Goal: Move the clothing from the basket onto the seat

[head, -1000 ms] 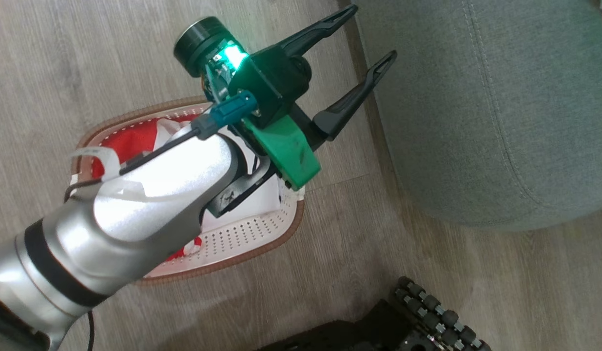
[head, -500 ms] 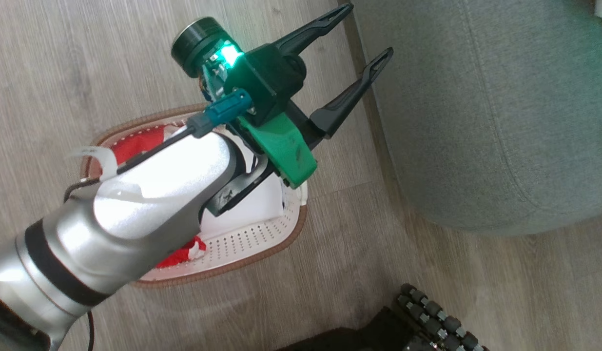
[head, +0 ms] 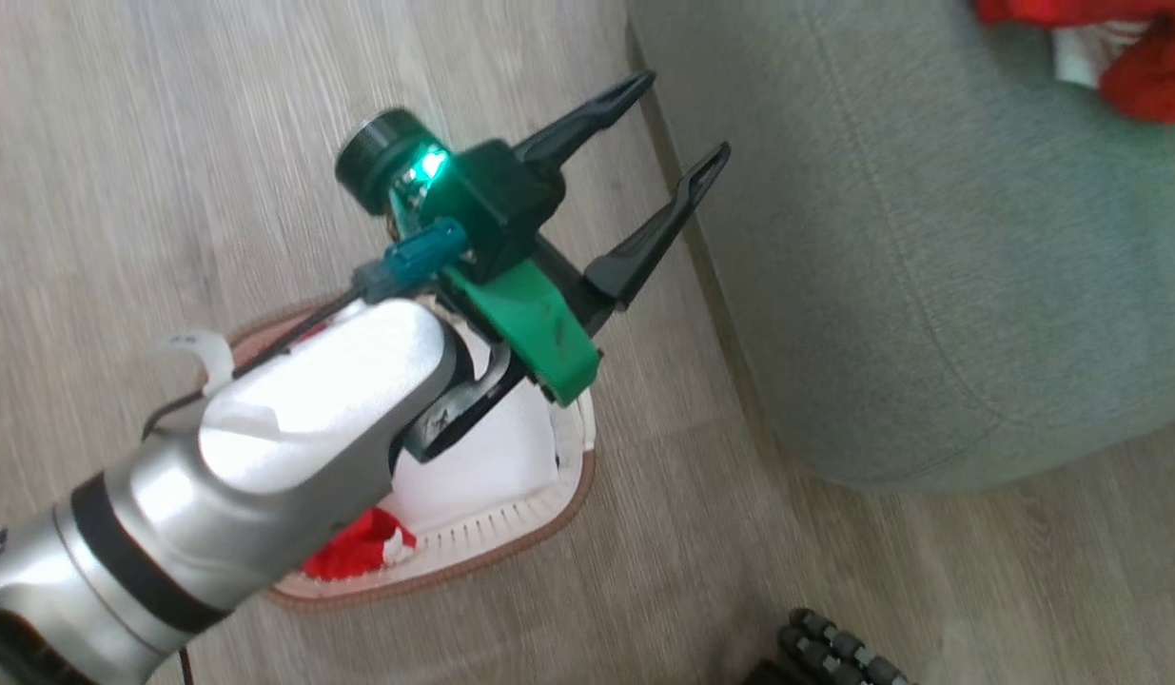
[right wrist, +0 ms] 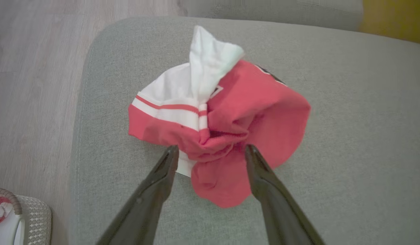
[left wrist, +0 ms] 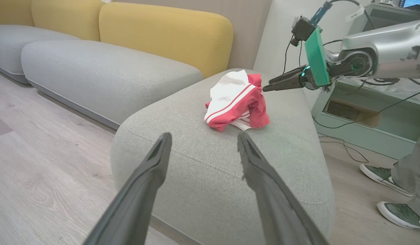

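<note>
L gripper (head: pixel 682 116) is spread wide w/ nothing in it, over the floor (head: pixel 168 143) betw. basket (head: pixel 511 521) and seat (head: pixel 930 285). Its fingers aim to 1 o'clock in head view. The basket stands at 9 o'clock from the seat's corner, apart from it and mostly behind the L forearm. In it are a white sheet (head: pixel 492 457) and a red piece (head: pixel 354 557) at its 7 o'clock edge. A garment (head: pixel 1144 67) lies on the seat at 1 o'clock, cut by the frame.

L wrist view: L gripper (left wrist: pixel 203 137) spread, pointing at the seat (left wrist: pixel 203 190) corner. The garment (left wrist: pixel 237 102) is bunched on top at 12 o'clock, red w/ white panel and stripes. R gripper (left wrist: pixel 266 89) enters from 3 o'clock, tips just beside the garment. A person's shoes (left wrist: pixel 383 175) are at 4 o'clock.

R wrist view: R gripper (right wrist: pixel 211 149) spread, one finger each side of the garment's (right wrist: pixel 257 112) lower fold, not pinching it; contact can't be told. Basket (right wrist: pixel 33 217) at 8 o'clock.
</note>
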